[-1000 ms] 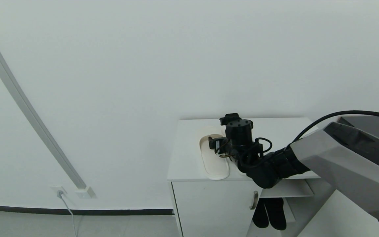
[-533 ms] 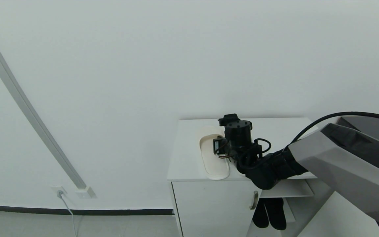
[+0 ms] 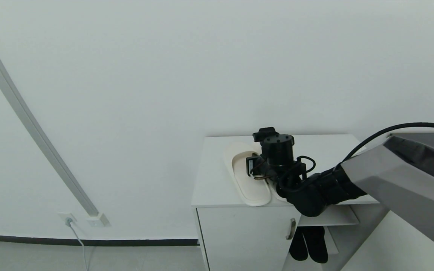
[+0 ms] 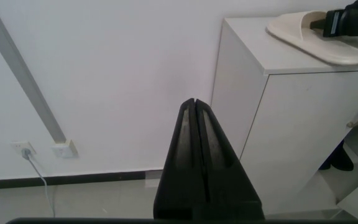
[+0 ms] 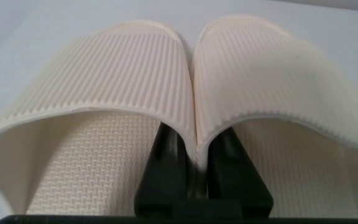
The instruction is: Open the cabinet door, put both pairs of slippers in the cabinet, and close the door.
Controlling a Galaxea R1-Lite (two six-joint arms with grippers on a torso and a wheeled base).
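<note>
The right gripper (image 5: 194, 163) is closed on the pair of cream slippers (image 5: 123, 74). One black finger (image 5: 166, 162) sits inside each slipper, and the two adjoining strap edges are pinched between the fingers. In the head view the right gripper (image 3: 255, 166) stands over the top of the white cabinet (image 3: 211, 180), its wrist pointing nearly level at the pair of cream slippers (image 3: 252, 188).

The cream slippers lie side by side, touching each other, with their heels at the front edge of the cabinet top. It cannot be determined whether they rest fully on the top or are raised slightly off it.

The left gripper (image 4: 194, 155) has its fingers pressed together with nothing between them. It hangs low before the wall, on the left side of the cabinet and well apart from it.

The left cabinet door (image 3: 239, 237) is shut, with its handle (image 3: 291, 228) on the right edge. The right compartment stands open. Inside it, the pair of black slippers (image 3: 309, 244) sits side by side on a lower level, beneath a white shelf (image 3: 328, 216).

A wall socket (image 3: 67, 218) with a cable plugged in is set low on the wall, left of the cabinet. A grey conduit (image 3: 32, 120) runs diagonally up the wall from just beside it.
</note>
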